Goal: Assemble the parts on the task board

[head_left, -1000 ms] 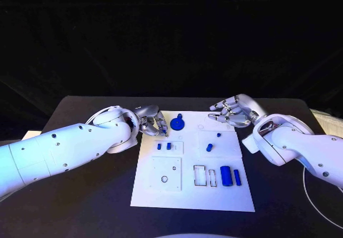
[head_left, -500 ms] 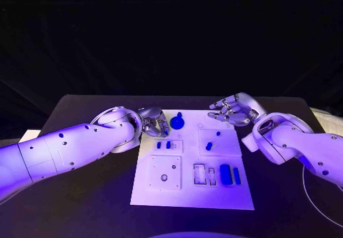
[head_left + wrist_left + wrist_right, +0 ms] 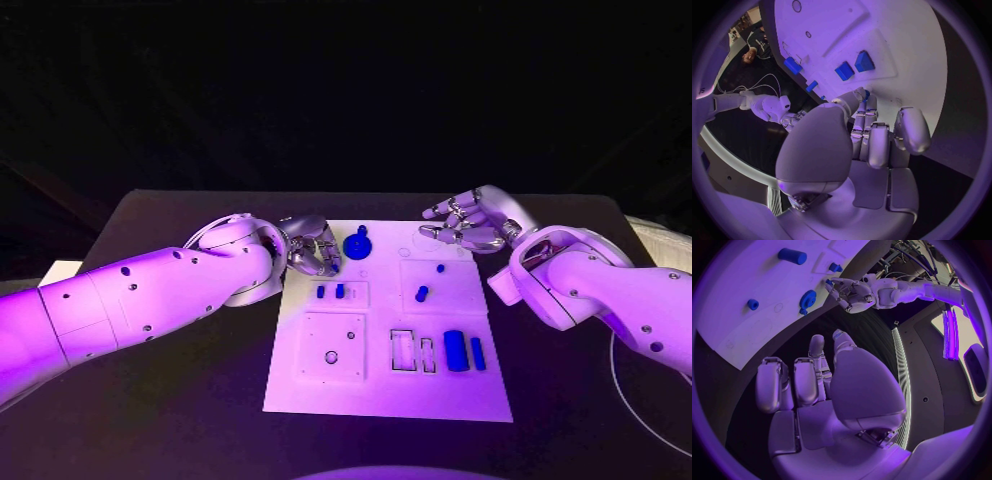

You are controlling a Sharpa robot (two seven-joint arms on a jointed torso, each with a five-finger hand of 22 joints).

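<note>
— Silver left robot hand (image 3: 310, 246) is pinching a small blue part (image 3: 866, 94) at the task board (image 3: 361, 395) far left corner?

— Yes. Blue parts (image 3: 459, 351) are lying on the board; right robot hand (image 3: 469, 223) is hovering, fingers curled, holding nothing.

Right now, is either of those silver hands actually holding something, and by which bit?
The left hand appears to pinch a small blue part at its fingertips; which end cannot be told. The right hand holds nothing.

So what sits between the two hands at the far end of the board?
In the head view, the blue gear lies between the left hand and the right hand.
</note>
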